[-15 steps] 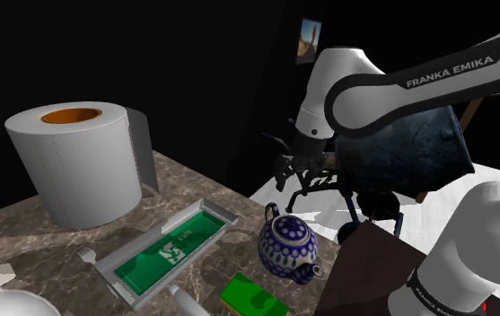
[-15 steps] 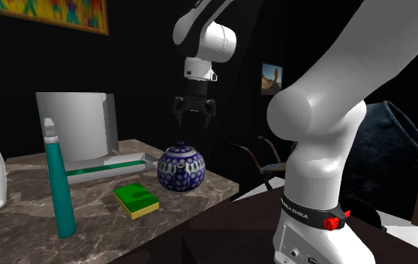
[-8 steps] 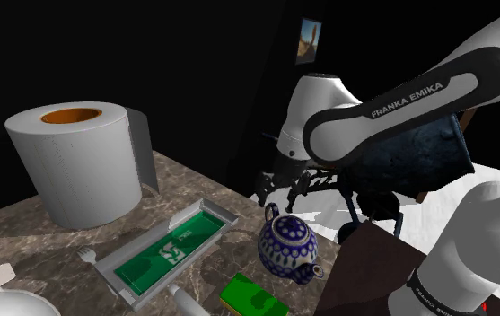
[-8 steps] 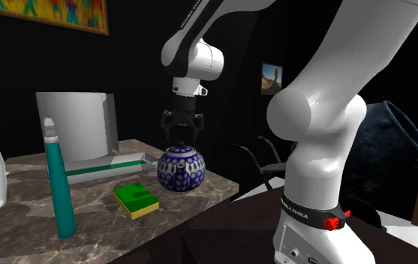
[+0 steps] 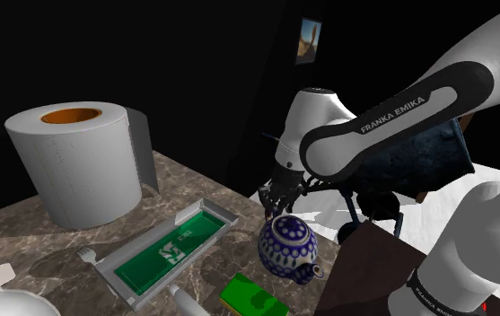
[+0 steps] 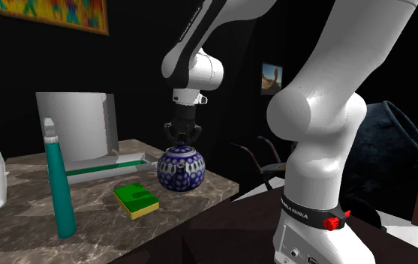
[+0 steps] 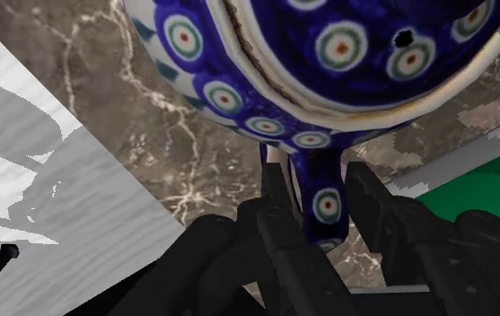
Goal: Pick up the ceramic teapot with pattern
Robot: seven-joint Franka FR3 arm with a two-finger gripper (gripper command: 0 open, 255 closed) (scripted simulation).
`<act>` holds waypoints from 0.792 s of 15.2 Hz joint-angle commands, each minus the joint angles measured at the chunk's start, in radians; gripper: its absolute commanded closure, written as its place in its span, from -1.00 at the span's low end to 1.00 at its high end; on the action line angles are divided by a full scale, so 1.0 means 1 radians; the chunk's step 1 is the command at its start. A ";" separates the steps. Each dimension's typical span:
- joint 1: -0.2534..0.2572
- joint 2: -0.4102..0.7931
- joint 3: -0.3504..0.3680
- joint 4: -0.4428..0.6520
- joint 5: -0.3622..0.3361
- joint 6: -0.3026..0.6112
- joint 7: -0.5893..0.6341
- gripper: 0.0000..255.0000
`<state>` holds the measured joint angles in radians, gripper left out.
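Lowered within the last second, with the all-black two-finger gripper point(image 7: 318, 184) open astride the handle point(image 7: 326, 211) of the blue-and-white dotted ceramic teapot point(image 5: 288, 242) near the brown marble tabletop point(image 5: 64, 247) edge; probably ready to close and lift.

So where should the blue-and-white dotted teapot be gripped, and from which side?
By its narrow loop handle, from above. The body of the blue-and-white dotted teapot is round and wide, while the handle is a thin strap that open fingers can straddle. The black pincer hangs over it so, probably a sound approach.
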<state>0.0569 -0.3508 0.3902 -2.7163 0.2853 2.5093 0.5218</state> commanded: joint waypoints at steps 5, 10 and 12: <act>0.000 0.001 0.000 -0.001 0.000 0.002 0.000 1.00; 0.001 -0.022 -0.005 0.011 -0.001 -0.033 0.000 1.00; 0.002 -0.045 -0.011 0.023 -0.002 -0.068 0.000 1.00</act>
<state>0.0575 -0.3863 0.3807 -2.6974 0.2832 2.4543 0.5209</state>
